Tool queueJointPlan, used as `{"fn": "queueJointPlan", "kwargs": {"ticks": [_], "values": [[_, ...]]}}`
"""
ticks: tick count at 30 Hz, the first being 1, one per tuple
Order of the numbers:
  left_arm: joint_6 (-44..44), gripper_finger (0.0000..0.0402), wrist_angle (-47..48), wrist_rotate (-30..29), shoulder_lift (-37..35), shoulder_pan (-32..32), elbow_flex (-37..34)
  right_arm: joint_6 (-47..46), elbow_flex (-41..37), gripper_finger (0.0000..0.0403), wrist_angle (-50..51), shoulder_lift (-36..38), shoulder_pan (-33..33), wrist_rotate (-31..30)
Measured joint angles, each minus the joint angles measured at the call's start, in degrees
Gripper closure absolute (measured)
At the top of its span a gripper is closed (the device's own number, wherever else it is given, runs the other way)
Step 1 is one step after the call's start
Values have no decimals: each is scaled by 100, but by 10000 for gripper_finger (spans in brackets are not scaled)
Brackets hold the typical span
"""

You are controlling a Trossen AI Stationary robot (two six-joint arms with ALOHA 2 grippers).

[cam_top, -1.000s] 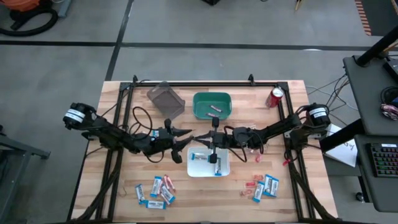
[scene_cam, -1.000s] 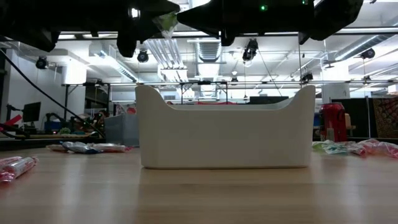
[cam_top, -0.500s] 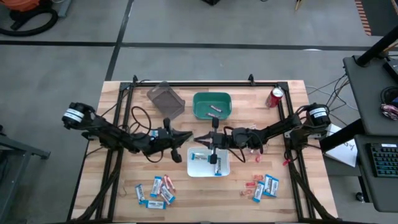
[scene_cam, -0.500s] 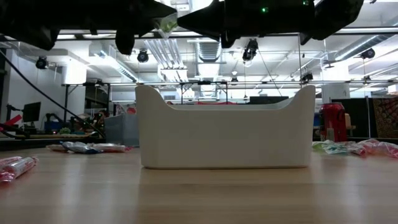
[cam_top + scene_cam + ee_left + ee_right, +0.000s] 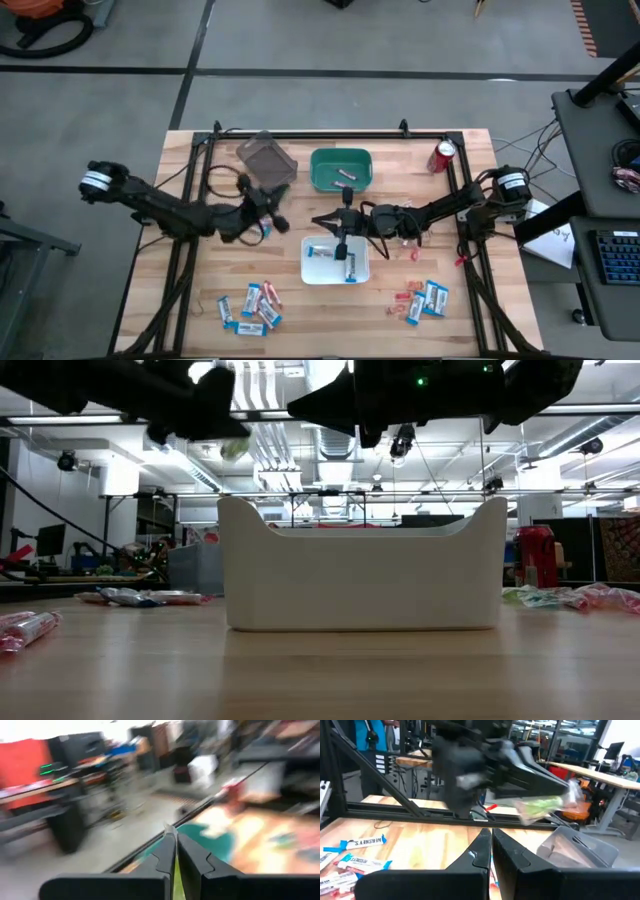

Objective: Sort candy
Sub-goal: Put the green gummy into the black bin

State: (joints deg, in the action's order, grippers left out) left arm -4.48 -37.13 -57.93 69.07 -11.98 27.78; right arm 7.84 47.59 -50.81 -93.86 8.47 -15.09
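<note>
High view: left gripper pinches a green-wrapped candy above the table, left of the white bin. Right gripper is pressed together, empty. The thin pinch could slip, dropping it outside any bin.

A grey concrete floor surrounds the light wooden table; bright ceiling strip lights run overhead across the open workshop.
</note>
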Motion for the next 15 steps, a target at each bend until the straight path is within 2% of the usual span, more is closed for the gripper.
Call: {"fn": "queueJointPlan", "kwargs": {"ticks": [2,4,5,7,10,13,15], "values": [[282,402,1099,20,-307,435,79,-63,2,394,8,0,0,0],[760,402,2276,460,-559,1022,211,-79,0,394,52,0,0,0],[1003,402,2844,893,-653,1375,301,-79,0,394,90,0,0,0],[1362,402,3808,2136,-746,2209,514,-84,0,394,101,0,0,0],[1412,402,4487,4022,-722,3452,795,-188,0,394,113,0,0,0],[935,402,4814,5590,-559,4524,1112,-199,0,394,146,0,0,0],[466,402,5032,6365,-380,5115,1334,-257,0,394,191,0,0,0]]}}
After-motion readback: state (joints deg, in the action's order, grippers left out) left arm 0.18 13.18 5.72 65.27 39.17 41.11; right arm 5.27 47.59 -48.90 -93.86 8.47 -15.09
